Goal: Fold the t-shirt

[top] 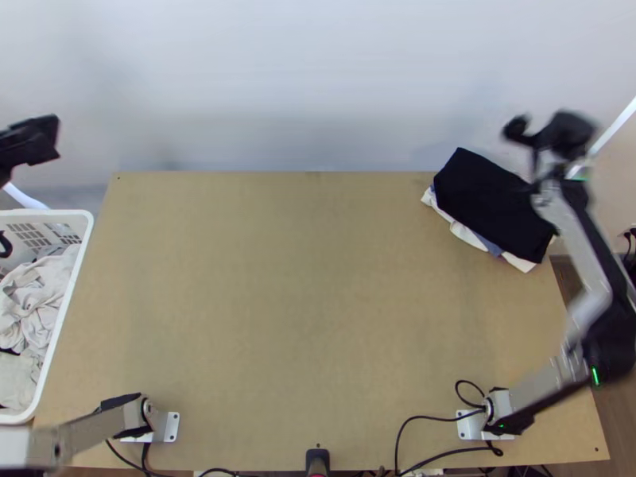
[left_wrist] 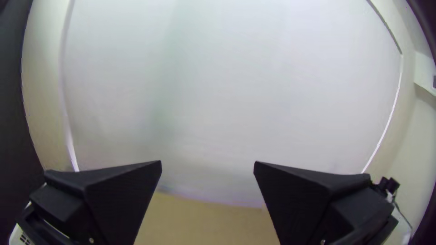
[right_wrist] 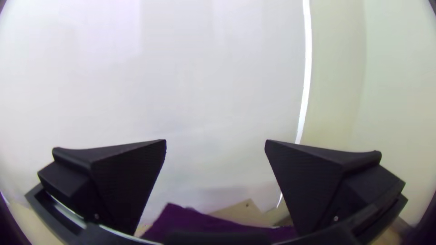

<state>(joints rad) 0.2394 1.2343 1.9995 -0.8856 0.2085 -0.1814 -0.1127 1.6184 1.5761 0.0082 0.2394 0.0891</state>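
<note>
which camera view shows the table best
The top view: it takes in nearly the whole table from above. The left wrist view shows a strip of it between the left gripper's open fingers; the right wrist view, a corner beyond the dark cloth.

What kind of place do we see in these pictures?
Probably a robot work station for laundry folding: two arms mounted at a wooden table, a stack of folded cloth on it, and a white basket of loose cloth beside it.
</note>
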